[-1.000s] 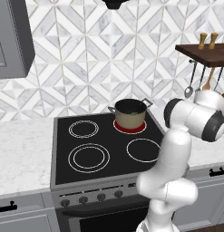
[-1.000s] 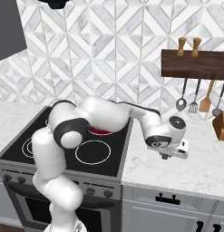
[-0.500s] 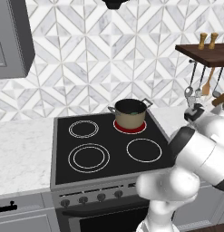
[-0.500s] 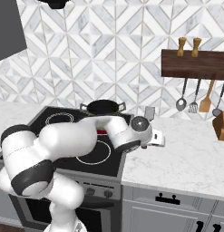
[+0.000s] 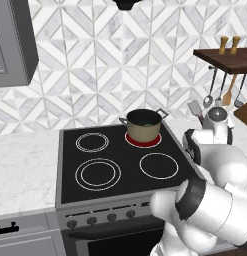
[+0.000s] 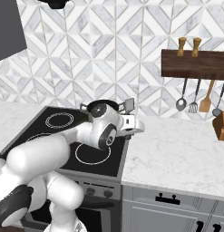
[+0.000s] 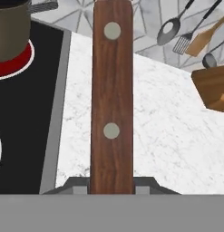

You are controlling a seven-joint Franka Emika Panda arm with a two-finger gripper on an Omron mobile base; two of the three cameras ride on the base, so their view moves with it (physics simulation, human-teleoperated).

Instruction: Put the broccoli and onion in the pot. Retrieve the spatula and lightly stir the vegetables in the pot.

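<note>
gripper: (image 6: 129, 118) up over the right edge of the stove, between the pot and the marble counter; jaws clenched on the spatula handle.
spatula: (image 7: 111, 97) held. Hand view shows the brown wooden handle with two pale rivets running straight up the middle of the view. Grey blade (image 5: 194, 108) sticks up above the hand in the left base view, and shows next to the pot's rim in the right base view.
pot: (image 5: 143, 125) tan, dark rim, two small grey side handles, sitting on the back-right burner (image 5: 143, 140), which glows red. Something green is visible inside near the rim; can't tell more of the contents.
broccoli / onion: can't make out either clearly; the green patch in the pot is too small to call.
stove: (image 5: 115, 165) black glass top with four rings, the other three unlit; knob row along the front.
counter: (image 6: 177, 154) white marble on both sides of the stove.
wall rack: (image 6: 194, 64) dark wooden shelf right of the stove with two small shakers on top; steel ladle (image 6: 181, 103), slotted utensil and light wooden turner (image 6: 205, 103) hang under it.
wooden block: (image 6: 220, 125) on the counter at the far right, under the rack.
</note>
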